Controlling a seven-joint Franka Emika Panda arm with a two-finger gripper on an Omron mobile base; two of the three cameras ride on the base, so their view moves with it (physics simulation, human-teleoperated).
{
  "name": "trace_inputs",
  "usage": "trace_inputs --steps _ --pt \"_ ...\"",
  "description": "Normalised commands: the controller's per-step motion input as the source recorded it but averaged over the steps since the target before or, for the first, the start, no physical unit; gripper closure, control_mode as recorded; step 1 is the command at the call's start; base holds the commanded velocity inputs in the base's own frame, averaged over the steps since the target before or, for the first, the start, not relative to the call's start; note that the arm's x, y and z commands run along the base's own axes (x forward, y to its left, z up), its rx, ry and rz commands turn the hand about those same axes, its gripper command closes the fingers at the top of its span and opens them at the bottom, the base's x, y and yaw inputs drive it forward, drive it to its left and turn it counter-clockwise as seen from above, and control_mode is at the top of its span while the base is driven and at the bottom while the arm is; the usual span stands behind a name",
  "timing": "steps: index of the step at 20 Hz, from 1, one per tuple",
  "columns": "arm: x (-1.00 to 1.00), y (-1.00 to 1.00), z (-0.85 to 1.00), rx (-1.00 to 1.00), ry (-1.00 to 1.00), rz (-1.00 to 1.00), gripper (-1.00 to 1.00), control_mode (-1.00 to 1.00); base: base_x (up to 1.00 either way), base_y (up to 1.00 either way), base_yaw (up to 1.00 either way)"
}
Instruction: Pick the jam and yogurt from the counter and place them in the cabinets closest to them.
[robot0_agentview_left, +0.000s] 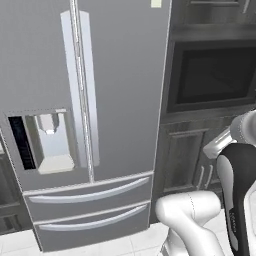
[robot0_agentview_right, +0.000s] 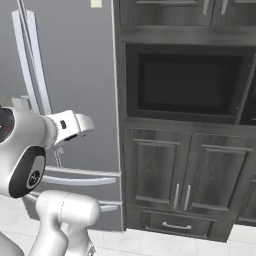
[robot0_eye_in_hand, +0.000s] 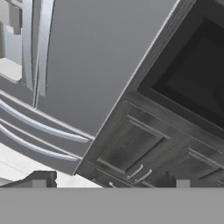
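Here arm folded, claw (robot0_eye_in_hand: 109, 181) wide open, empty, aimed between fridge (robot0_eye_in_hand: 87, 52) and dark cupboards (robot0_eye_in_hand: 144, 148).

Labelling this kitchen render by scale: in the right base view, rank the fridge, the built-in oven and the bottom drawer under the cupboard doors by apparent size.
1. Fridge, though partly cropped.
2. Built-in oven.
3. Bottom drawer.

Glossy white arm (robot0_agentview_left: 192, 212), black joints
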Motion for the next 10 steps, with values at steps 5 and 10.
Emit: trace_inputs --steps 5,10 --pt "0.00 0.00 0.00 0.00 0.00 0.00 -1.00 1.00 -0.04 -0.71 -0.02" --pt "0.00 0.00 0.00 0.00 0.00 0.00 -1.00 1.00 -0.03 -0.72 -0.02"
